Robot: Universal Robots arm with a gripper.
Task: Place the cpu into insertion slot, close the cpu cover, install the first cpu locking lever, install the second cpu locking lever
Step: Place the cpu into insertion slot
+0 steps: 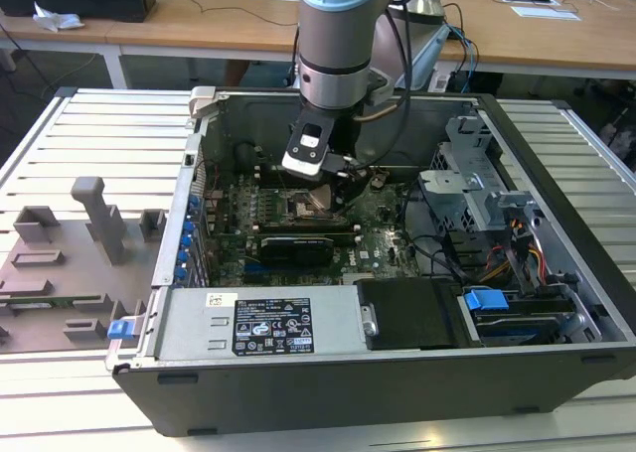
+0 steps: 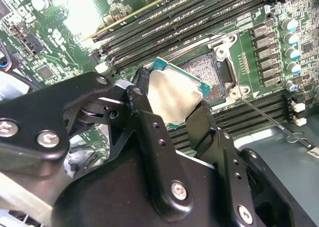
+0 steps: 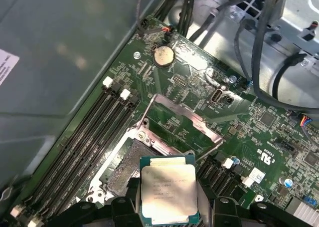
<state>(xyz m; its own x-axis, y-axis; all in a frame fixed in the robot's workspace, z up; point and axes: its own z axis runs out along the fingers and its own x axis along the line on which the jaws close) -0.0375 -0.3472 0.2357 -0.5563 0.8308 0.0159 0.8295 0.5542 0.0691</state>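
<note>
Silver-topped cpu (image 3: 168,193) hangs tilted just above the bare insertion slot (image 3: 127,169); the cpu cover (image 3: 187,113) stands flipped open

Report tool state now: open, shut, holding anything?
The tool is shut on the cpu, close to the insertion slot, not yet seated.

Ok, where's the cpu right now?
In the first wrist view the cpu is clamped in the gripper, overlapping one edge of the uncovered insertion slot; the cpu cover lies open beyond the slot.
</note>
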